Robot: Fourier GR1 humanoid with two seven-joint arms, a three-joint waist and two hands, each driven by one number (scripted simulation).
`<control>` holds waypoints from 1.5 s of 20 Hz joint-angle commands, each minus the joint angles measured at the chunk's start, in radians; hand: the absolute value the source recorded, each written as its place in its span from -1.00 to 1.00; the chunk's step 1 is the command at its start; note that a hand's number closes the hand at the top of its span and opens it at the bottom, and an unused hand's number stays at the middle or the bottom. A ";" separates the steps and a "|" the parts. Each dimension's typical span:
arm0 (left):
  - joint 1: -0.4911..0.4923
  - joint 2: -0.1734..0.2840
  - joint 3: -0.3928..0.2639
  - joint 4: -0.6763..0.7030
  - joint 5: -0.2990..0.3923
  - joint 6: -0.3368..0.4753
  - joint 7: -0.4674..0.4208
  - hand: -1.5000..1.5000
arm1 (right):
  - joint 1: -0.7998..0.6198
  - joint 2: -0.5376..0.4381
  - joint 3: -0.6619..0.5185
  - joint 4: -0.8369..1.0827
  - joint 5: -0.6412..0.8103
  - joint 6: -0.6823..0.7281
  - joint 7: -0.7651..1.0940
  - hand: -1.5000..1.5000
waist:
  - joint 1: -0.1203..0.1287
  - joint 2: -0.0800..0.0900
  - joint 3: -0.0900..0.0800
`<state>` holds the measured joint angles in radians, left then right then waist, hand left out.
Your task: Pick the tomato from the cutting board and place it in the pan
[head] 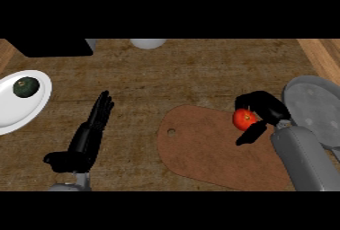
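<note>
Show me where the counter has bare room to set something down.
Free: the wide stretch between the white plate and the cutting board, beyond the open left robot hand. Crowded: the board's right end, where the right robot hand grips the tomato beside the pan.

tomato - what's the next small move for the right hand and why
Probably lift it a little, then carry it right toward the pan. The right hand is already curled round the tomato, which sits at the board's right edge, and the pan lies just beyond. The left hand rests open, away from it.
</note>
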<state>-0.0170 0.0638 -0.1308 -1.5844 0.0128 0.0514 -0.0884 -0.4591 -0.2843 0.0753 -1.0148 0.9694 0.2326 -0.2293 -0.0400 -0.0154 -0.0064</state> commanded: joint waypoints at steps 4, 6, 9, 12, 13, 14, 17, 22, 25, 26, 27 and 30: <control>0.011 -0.002 0.007 0.002 -0.008 0.015 -0.009 0.00 | -0.023 0.114 -0.166 -0.105 0.097 -0.261 0.573 1.00 | -0.012 -0.007 0.001; 0.028 0.003 0.009 0.012 0.003 0.000 -0.009 0.00 | -0.058 0.151 -0.142 -0.192 0.169 -0.304 0.705 1.00 | -0.003 -0.009 0.000; 0.007 0.001 0.004 0.013 -0.003 -0.001 -0.015 0.00 | -0.068 0.216 -0.113 -0.326 0.259 -0.376 0.851 1.00 | 0.005 -0.003 0.003; 0.025 0.001 -0.004 -0.017 0.006 -0.012 -0.004 0.00 | -0.065 0.271 -0.095 -0.447 0.332 -0.382 0.992 1.00 | 0.023 0.003 0.005; 0.008 0.008 -0.005 -0.025 -0.004 -0.007 0.025 0.00 | -0.014 0.281 -0.048 -0.512 0.369 -0.391 1.030 1.00 | 0.020 0.003 0.005; -0.022 -0.013 -0.011 -0.001 -0.001 -0.005 0.015 0.00 | 0.014 0.281 -0.015 -0.562 0.357 -0.393 1.075 1.00 | 0.020 0.006 0.005; -0.007 -0.018 -0.034 -0.006 -0.026 -0.002 0.005 0.00 | 0.008 0.283 -0.078 -0.587 0.355 -0.454 1.123 1.00 | 0.033 0.012 0.006; 0.051 -0.019 -0.040 -0.022 -0.023 -0.017 -0.023 0.00 | 0.091 0.220 -0.202 -0.668 0.272 -0.474 1.054 1.00 | 0.038 0.014 0.007; 0.005 0.000 0.006 0.000 0.007 -0.037 -0.017 0.00 | 0.121 0.172 -0.288 -0.492 0.231 -0.651 0.943 1.00 | 0.044 0.018 0.007; 0.031 -0.008 0.001 0.077 -0.020 -0.036 -0.119 0.00 | 0.081 0.119 -0.308 -0.572 0.199 -0.522 0.974 1.00 | 0.039 0.016 0.006; -0.015 0.005 0.022 0.015 0.013 -0.046 -0.020 0.00 | 0.157 0.110 -0.314 -0.578 0.183 -0.590 0.913 1.00 | 0.038 0.016 0.007; 0.002 0.001 0.012 0.007 0.001 -0.037 -0.026 0.00 | 0.201 0.061 -0.364 -0.454 0.227 -0.735 0.836 1.00 | 0.041 0.018 0.007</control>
<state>-0.0139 0.0590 -0.1314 -1.5899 0.0111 0.0202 -0.1004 -0.3154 -0.1687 -0.2340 -1.5423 1.1794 -0.3821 0.6803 -0.0007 0.0004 0.0003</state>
